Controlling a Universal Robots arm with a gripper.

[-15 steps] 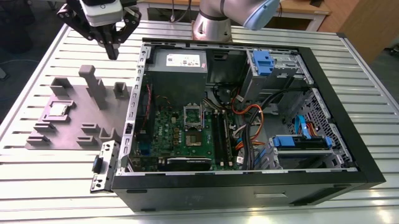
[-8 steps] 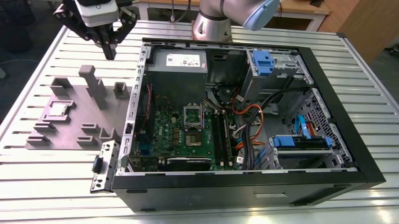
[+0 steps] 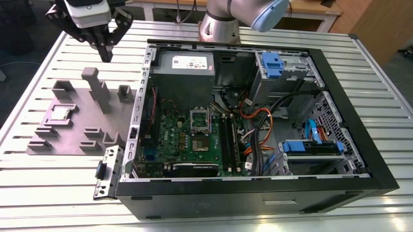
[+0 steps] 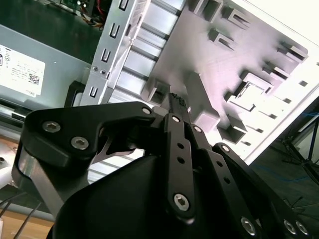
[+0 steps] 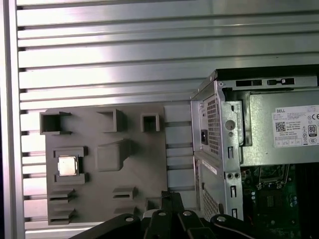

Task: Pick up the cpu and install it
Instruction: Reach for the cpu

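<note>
The cpu (image 3: 61, 112) lies on its tray (image 3: 77, 108), apart from the claw (image 3: 106, 57).

We see a slatted table (image 3: 38, 193) with two things side by side on it. On the exterior view's right lies an open computer case (image 3: 258, 191). On the exterior view's left, just beside the case, lies a flat plate (image 3: 77, 123) with blocks standing on it. The cpu (image 3: 61, 112) sits in a recess on the plate, on the side away from the case, as the first wrist view (image 5: 67, 166) also shows. A tall block (image 3: 96, 89) stands on the plate toward its far end. The gripper (image 3: 105, 57) hangs above that far end. Inside the case, the power supply (image 3: 184, 65) is at the far side, the circuit board (image 3: 174, 140) lies nearer, and the socket (image 3: 200, 123) sits on the board. The arm's base (image 3: 219, 29) stands behind the case.
</note>
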